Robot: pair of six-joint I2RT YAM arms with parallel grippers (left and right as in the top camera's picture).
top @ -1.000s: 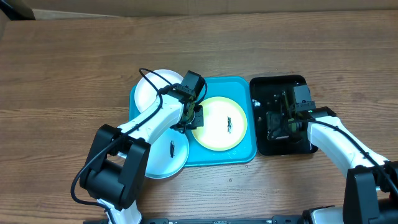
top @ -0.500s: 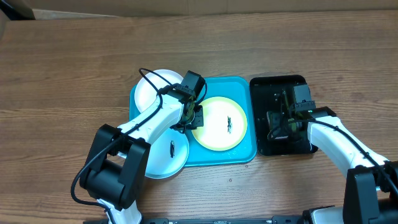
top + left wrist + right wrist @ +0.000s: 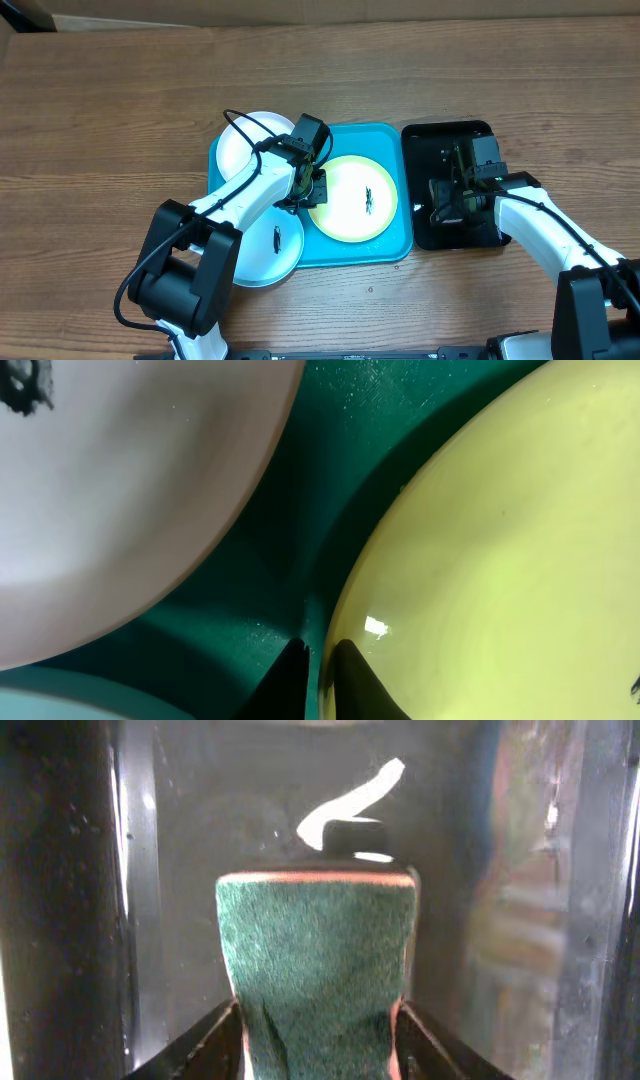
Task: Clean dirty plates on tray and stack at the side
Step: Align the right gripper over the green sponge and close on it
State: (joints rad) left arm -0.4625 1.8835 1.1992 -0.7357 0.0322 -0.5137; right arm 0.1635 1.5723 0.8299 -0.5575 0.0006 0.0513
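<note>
**A:** What hems in the left claw (image 3: 318, 670)?

**B:** The yellow-green plate (image 3: 352, 198) fills its right. The white plate (image 3: 245, 145) and the pale blue plate (image 3: 262, 245) crowd its left. Ahead, only a narrow strip of tray (image 3: 300, 530) floor is open.

**A:** And the right claw (image 3: 447, 198)?

**B:** The black tray (image 3: 450, 128) has a wall on either side of it, and a sponge (image 3: 315, 970) fills the space between its fingers. Bare tray floor lies beyond.

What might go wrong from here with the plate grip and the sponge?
The left gripper pinches only the thin rim of the yellow-green plate, so the plate may slip once lifted. A smeared plate lies close beside it and might get knocked. The right gripper holds the sponge by one end, so the sponge may flex while scrubbing.
</note>
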